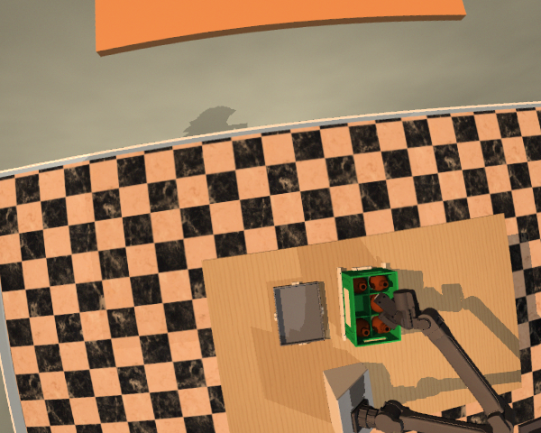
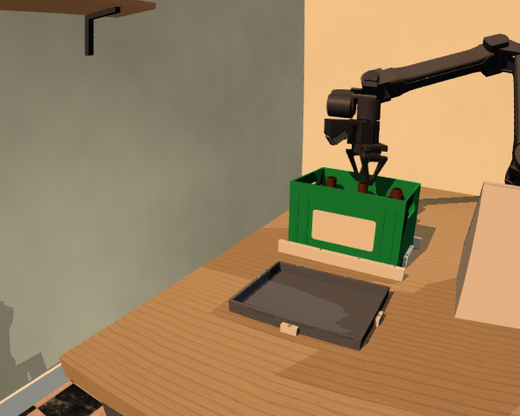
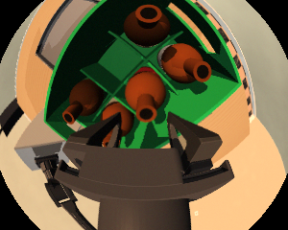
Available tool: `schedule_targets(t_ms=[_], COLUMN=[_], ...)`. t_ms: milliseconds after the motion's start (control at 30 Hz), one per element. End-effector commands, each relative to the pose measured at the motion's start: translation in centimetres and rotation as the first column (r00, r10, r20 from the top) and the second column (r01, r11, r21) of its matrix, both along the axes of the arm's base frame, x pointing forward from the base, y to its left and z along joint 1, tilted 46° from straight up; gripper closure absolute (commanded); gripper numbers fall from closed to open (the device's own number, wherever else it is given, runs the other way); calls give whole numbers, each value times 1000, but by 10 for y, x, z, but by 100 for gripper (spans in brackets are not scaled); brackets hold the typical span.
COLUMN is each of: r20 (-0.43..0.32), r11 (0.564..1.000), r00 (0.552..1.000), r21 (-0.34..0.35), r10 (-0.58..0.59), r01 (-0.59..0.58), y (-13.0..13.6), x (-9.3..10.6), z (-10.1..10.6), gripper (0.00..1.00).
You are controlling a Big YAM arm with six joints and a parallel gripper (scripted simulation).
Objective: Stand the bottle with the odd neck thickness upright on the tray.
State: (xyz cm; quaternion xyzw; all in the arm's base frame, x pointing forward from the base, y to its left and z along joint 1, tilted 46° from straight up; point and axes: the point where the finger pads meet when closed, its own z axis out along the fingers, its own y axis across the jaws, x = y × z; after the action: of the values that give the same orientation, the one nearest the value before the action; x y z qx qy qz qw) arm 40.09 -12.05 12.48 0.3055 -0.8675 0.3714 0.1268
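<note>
We are holding the tool [image 1: 381, 306] [image 2: 367, 182] [image 3: 144, 116] spread and gripping nothing, its fingertips lying above the upright middle bottle [image 1: 375, 303] [image 2: 362, 188] [image 3: 145, 91], presumably our target, standing in the crate [image 1: 394, 336] [image 2: 302, 215] [image 3: 226, 91] with its neck pointing toward their gap.

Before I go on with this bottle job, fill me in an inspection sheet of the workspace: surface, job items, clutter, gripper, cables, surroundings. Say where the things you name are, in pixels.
Surface: wood-grain table [image 1: 242, 298] [image 2: 171, 358], no spills seen.
Crate: green crate [image 1: 378, 343] [image 2: 301, 215] [image 3: 48, 103] upright, five bottles inside, one compartment vacant.
Tray: dark tray [image 1: 298, 312] [image 2: 295, 295] flat beside the crate, no bottle on it.
Odd neck: cannot tell from these views.
Clutter: pale strips along crate; small blocks at tray edges; pale wedge-shaped block [image 1: 345, 382] [image 2: 497, 259] nearby.
Gripper: gripper [image 2: 366, 178] [image 3: 144, 116] open over the crate, nothing held.
Cables: nothing seen.
Surroundings: chequered floor [image 1: 168, 224], walls, shelf [image 2: 63, 6].
</note>
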Motion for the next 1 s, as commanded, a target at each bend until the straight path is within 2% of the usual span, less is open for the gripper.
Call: schedule_targets(t_ms=[0,400,467,633,667,967], r20=[-9,-21,-6,-21,10,-15], r11=[1000,1000,1000,1000,1000,1000], r00=[1000,1000,1000,1000,1000,1000], r21=[-5,-4,-5,-4,-5,-4], r10=[-8,-8,-8,-8,-8,-8], r01=[8,8,8,8,8,8], y=[-12,-21,-22,-24,-25,-26], x=[5,0,6,0,13,3], z=[-6,-19,-15,-22,-12,-21], gripper=[39,39,39,39,39,39])
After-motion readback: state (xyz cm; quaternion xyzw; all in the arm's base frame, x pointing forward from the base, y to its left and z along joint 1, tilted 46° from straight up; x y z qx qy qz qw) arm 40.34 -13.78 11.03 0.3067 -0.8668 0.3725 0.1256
